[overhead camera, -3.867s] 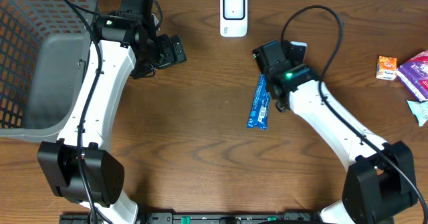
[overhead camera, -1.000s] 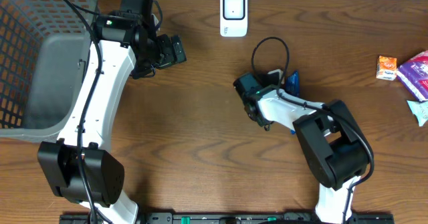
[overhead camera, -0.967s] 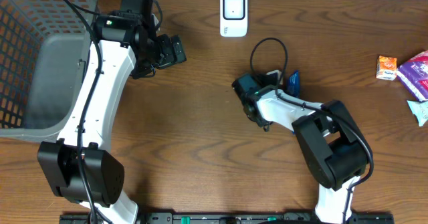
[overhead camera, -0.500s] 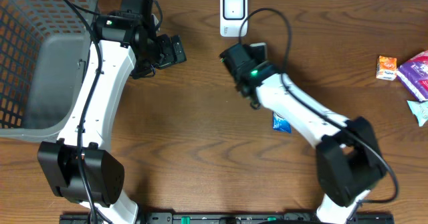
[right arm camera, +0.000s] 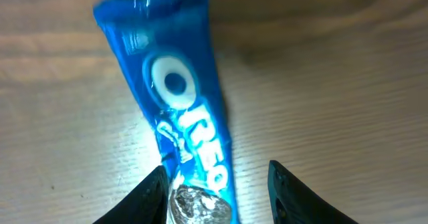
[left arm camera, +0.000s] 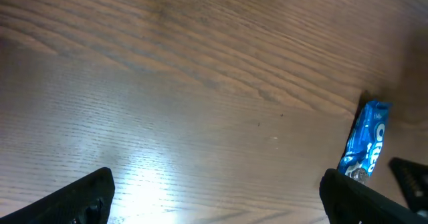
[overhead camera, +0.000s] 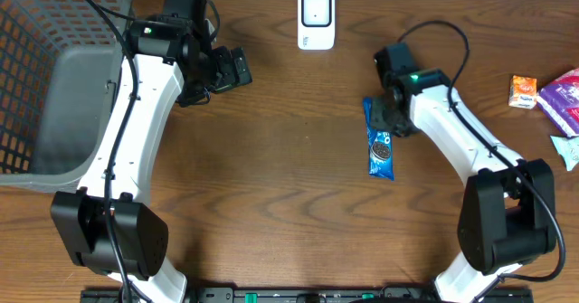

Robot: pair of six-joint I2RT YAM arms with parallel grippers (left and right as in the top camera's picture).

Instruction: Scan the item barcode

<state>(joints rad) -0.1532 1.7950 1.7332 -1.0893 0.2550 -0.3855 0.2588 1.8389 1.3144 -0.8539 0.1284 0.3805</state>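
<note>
Right wrist view: the right jaws stand part-open astride the middle of the blue Oreo pack [right arm camera: 184, 110], which lies flat on the surface [right arm camera: 334, 83]. A grip this near the middle should catch more than wrapper, so the pack is less likely to droop or slip before reaching the scanner [overhead camera: 316, 18]. The left jaws gape wide, empty.

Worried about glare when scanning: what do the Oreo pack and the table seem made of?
Oreo pack: probably glossy blue plastic film; it shows bright highlights and a crimped end.
Table: wood or wood-look laminate, satin finish; grain lines and a soft light patch show.
</note>
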